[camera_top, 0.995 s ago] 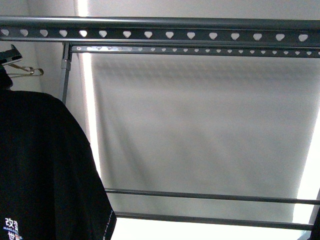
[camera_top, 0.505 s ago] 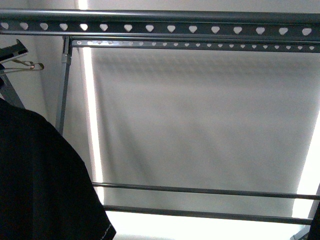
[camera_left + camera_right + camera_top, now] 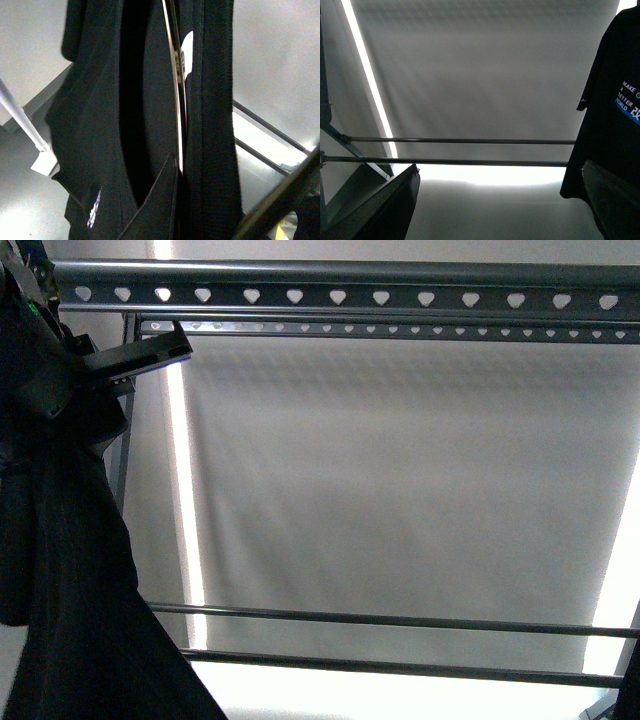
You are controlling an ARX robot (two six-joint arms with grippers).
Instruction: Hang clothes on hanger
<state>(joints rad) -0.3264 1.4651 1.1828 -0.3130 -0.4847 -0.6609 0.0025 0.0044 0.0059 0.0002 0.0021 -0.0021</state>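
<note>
1. your left gripper is up at the far left of the front view, just under the left end of the rail with the heart-shaped holes. one dark finger points right, across the thinner rail behind it.
2. you cannot tell from any view whether that gripper is clenched or released. its jaws are lost against black cloth.
3. the shirt hangs at the left edge of the scene. it runs in long folds from beside the left gripper down past the bottom of the front view.
4. black cloth fills the left wrist view. the hanger shows there as one thin bright wire running between two folds and touching the cloth.
5. a white label sits just beside the wire, and a patch of coloured print shows on another fold.
6. the hanger's hook is hidden, so you cannot tell whether it is on the rail.
7. your right gripper is released. its two fingers stand wide apart with nothing between them.
8. the right wrist view shows another shirt beyond one of those fingers. the white "make a better world" lettering and the blue underline face the camera.
9. two bars run left to right low across the scene, far behind the shirt, with a pale screen behind them.
</note>
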